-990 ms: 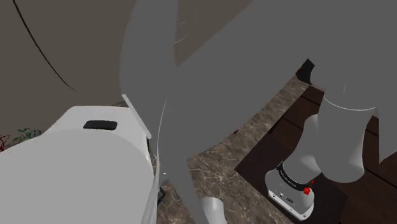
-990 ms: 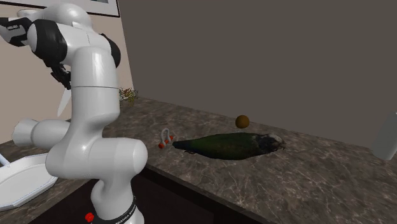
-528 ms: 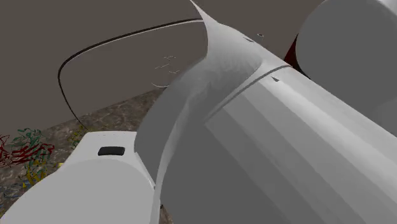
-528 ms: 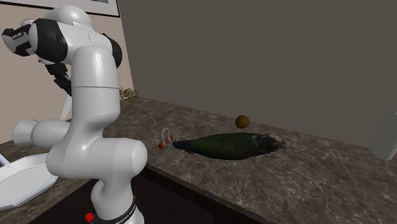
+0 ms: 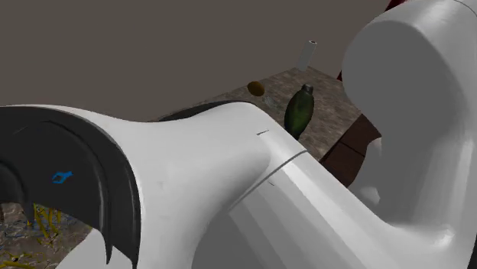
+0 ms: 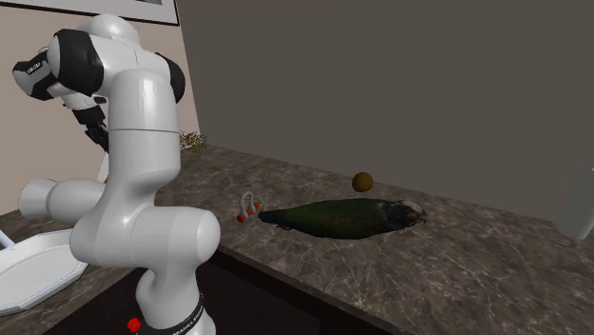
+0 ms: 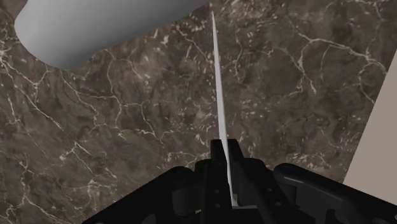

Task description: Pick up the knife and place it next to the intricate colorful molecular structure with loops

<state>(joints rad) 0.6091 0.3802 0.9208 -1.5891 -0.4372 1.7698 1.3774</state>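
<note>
The dark marbled tabletop (image 7: 114,127) lies beneath the fingers (image 7: 212,168). The white arm (image 6: 143,124) occupies the left of the second exterior frame. The knife (image 7: 218,95) is clamped edge-on between both black fingers, its blade projecting forward above the tabletop

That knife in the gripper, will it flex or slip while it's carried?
Probably stiff: the knife runs straight out from the gripper with no sag. It looks thin, so likely light. The fingers clasp it near one end only, so it might pivot or slip if its tip bumps the stone counter.
</note>
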